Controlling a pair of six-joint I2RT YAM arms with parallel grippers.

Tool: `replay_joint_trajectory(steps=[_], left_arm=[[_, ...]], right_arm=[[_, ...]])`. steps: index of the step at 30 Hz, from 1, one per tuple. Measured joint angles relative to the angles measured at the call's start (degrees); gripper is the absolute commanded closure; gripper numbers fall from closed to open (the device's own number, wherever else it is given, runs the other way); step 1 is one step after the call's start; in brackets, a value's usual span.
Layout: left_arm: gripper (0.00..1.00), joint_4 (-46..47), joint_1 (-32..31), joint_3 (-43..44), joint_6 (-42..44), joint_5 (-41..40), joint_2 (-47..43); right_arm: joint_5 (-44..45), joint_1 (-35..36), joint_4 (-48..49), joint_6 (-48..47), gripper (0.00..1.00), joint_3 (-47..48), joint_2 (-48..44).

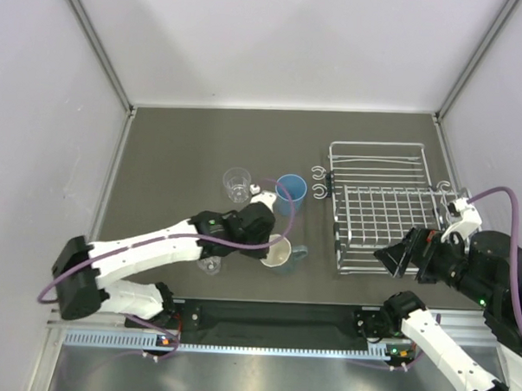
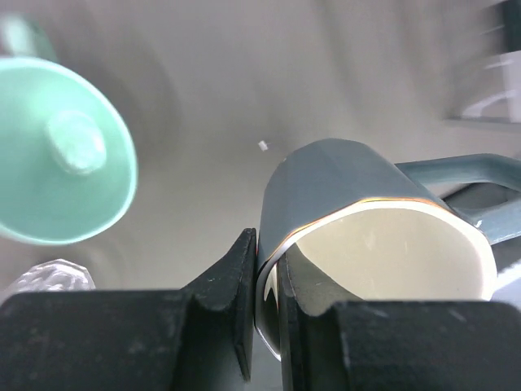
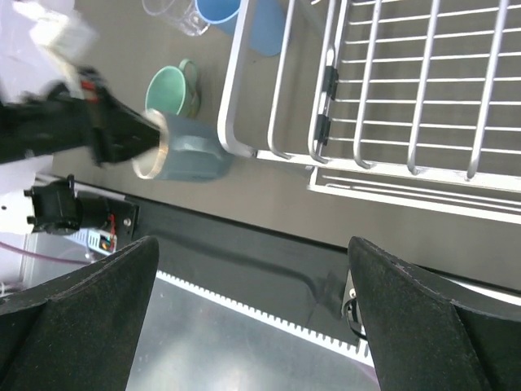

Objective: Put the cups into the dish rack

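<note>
My left gripper (image 1: 268, 242) (image 2: 267, 277) is shut on the rim of the mug (image 1: 282, 255) (image 2: 358, 195) (image 3: 186, 153), grey-blue outside, cream inside, with a teal handle. One finger is inside the wall and one outside, and the mug is upright with its mouth facing up. A teal-green mug (image 2: 57, 155) (image 3: 172, 88) stands just beside it, hidden under the arm in the top view. The blue tumbler (image 1: 290, 194) (image 3: 218, 10), a clear tumbler (image 1: 236, 184) and a smaller clear one (image 1: 209, 264) (image 2: 49, 277) stand on the table. The wire dish rack (image 1: 382, 209) (image 3: 383, 98) holds nothing. My right gripper (image 1: 390, 256) (image 3: 252, 244) hangs open at the rack's near edge.
Two curled hooks (image 1: 319, 182) stick out from the rack's left side, close to the blue tumbler. Grey walls (image 1: 102, 59) enclose the table on three sides. A black strip and metal rail (image 1: 272, 343) run along the near edge between the arm bases.
</note>
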Motion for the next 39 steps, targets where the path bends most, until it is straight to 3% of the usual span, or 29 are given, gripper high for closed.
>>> replay_joint_trajectory(steps=[10,14,22,28,34,39], left_arm=[[1.0,4.46,0.0,-1.2,7.37,-4.0,-29.79],[1.0,8.24,0.0,-1.6,12.31,-5.6,-36.94],[1.0,17.25,0.0,-3.87,21.33,-5.55,-40.54],[1.0,23.67,0.0,-6.23,25.33,-3.41,-40.46],[1.0,31.08,0.0,-7.87,29.05,7.89,-41.51],[1.0,35.32,-0.07,-10.47,35.32,19.65,-44.61]], right_arm=[[-6.62,0.0,2.4,-1.92,0.05,8.81,11.89],[-12.22,0.0,6.84,-0.83,0.06,9.99,16.17],[-21.35,1.46,17.09,4.87,0.08,10.56,21.03],[-22.38,11.06,24.55,7.89,0.03,12.31,25.57],[-20.02,21.64,30.97,9.79,0.0,12.9,32.15],[-17.94,24.13,32.79,11.32,0.0,13.09,34.53]])
